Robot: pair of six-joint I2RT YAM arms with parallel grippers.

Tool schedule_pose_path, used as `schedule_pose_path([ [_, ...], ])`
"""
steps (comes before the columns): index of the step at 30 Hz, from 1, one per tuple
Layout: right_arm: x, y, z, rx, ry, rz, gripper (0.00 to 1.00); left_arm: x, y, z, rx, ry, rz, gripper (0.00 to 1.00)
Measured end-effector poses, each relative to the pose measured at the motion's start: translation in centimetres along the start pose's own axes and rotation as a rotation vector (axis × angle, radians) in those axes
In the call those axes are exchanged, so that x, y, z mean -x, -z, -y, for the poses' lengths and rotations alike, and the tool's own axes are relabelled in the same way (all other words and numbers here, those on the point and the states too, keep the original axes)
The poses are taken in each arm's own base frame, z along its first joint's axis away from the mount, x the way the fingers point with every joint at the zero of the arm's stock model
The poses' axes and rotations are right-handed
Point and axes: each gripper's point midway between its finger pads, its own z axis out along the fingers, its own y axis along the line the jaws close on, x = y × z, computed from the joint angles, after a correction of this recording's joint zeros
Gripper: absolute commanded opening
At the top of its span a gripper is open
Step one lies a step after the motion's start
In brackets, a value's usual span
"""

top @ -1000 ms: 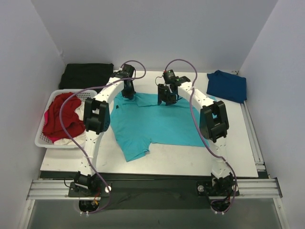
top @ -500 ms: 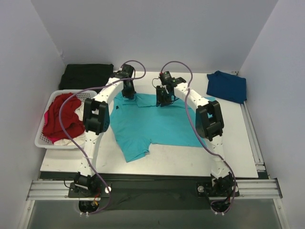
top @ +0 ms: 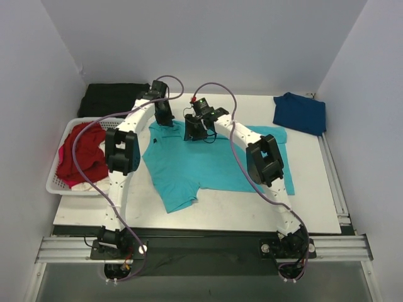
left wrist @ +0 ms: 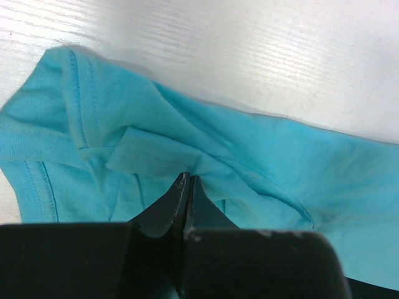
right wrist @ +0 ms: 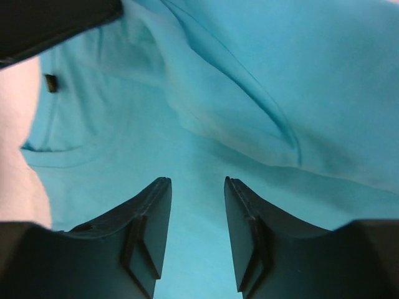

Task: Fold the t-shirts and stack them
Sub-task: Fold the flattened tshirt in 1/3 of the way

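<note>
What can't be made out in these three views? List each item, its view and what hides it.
- Left wrist view: how much of the turquoise t-shirt the shut left gripper pinches; its own fingers hide it.
- Right wrist view: whether the open right gripper touches the cloth; too close to judge.
- Top view: the shirt's far edge, covered by both grippers.
- Top view: whatever lies beneath the red t-shirt in the basket.

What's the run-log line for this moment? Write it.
left gripper: shut on teal t-shirt | right gripper: open over it | fold: unfinished
</note>
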Motion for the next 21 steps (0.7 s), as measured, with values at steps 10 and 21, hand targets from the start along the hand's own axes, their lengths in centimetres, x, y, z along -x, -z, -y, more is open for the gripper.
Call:
schedule_pose_path([
  [10, 2.2, -1.0, -2.3, 0.087, -0.082, 0.094, 0.42, 0.4, -0.3, -1.3, -0.117, 0.122, -0.081, 0.0],
  [21, 1.8, -4.4, -1.6, 0.084, -0.11, 0.097, 0.4, -0.8, -1.3, -0.5, -0.194, 0.158, -0.143, 0.0],
])
